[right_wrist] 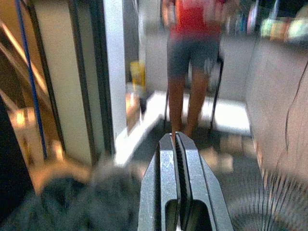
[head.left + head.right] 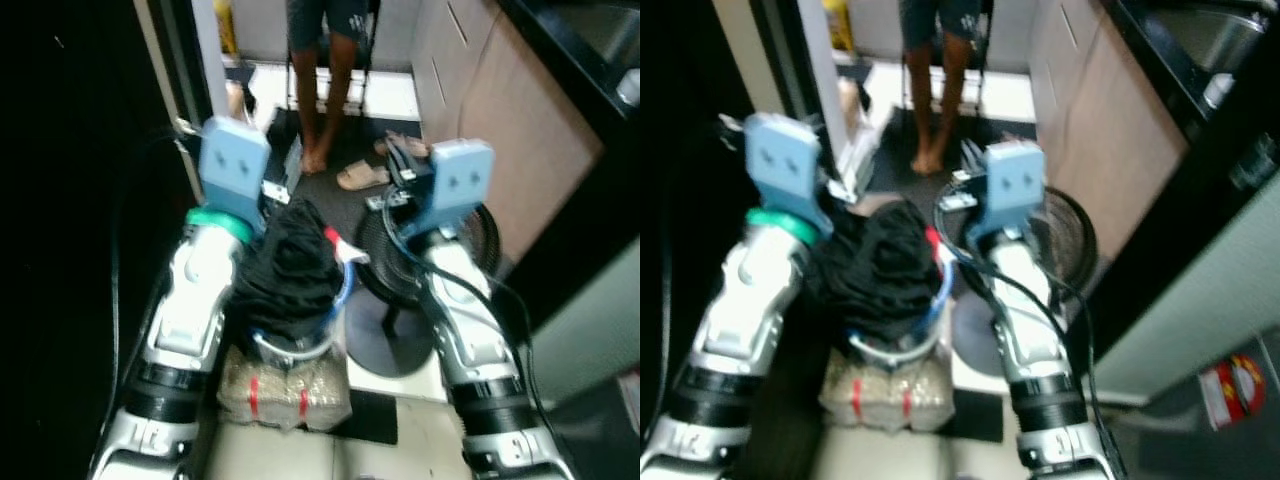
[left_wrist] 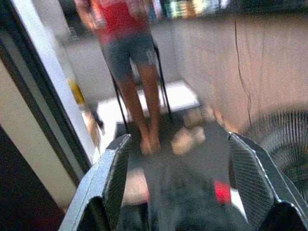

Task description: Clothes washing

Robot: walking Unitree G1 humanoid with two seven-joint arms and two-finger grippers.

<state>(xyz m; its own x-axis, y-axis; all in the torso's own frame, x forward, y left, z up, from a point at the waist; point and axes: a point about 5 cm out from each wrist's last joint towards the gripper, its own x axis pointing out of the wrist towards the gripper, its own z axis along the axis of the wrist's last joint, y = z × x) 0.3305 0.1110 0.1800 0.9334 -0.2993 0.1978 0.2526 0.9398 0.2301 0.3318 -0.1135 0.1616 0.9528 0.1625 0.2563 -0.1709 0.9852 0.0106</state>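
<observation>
A heap of black clothes (image 2: 290, 265) with a red tag fills a clear basket with a blue rim (image 2: 300, 350) between my two raised arms. My left gripper (image 3: 175, 139) is open, its fingers (image 3: 118, 168) spread wide above the dark cloth (image 3: 187, 211), holding nothing. My right gripper (image 1: 175, 137) is shut, its two fingers pressed together with nothing between them; it hovers beside the heap (image 1: 72, 202), on the side of the fan.
A person (image 2: 320, 60) stands barefoot a short way ahead, with sandals (image 2: 362, 176) beside the feet. A black floor fan (image 2: 430, 250) and its round base (image 2: 390, 340) lie at my right. Cabinets (image 2: 500, 110) line the right, a door frame (image 2: 175, 80) the left. A wrapped bundle (image 2: 285, 392) sits under the basket.
</observation>
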